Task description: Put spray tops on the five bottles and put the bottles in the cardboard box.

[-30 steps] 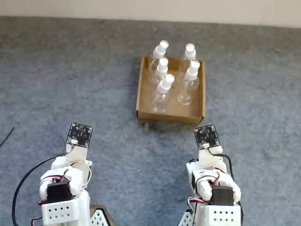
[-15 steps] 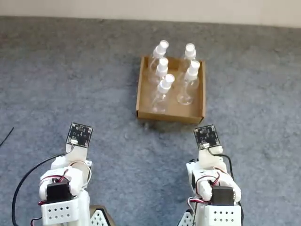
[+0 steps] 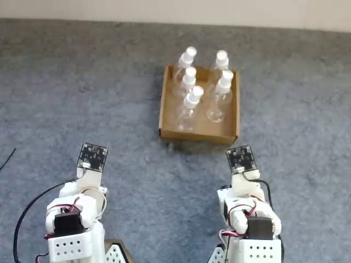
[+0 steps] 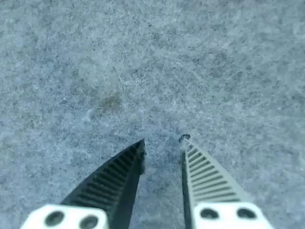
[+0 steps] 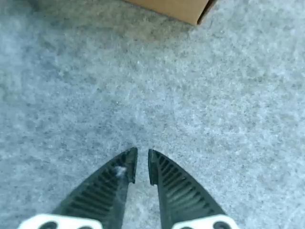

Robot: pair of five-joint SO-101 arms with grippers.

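The cardboard box [image 3: 163,112] sits on the grey carpet at the middle back. Several clear bottles [image 3: 186,114] stand upright inside it, each with a white spray top [image 3: 193,97]. In the high view the left arm [image 3: 82,200] rests near the front left and the right arm [image 3: 248,205] near the front right, both short of the box. My left gripper [image 4: 163,141] hovers over bare carpet, its fingers a little apart and holding nothing. My right gripper [image 5: 141,157] is shut and empty, with a corner of the box [image 5: 178,8] ahead of it.
Grey carpet [image 3: 82,93] spreads around the box on all sides. A black cable [image 3: 24,211] curls beside the left arm's base. A pale wall strip [image 3: 164,11] runs along the back edge.
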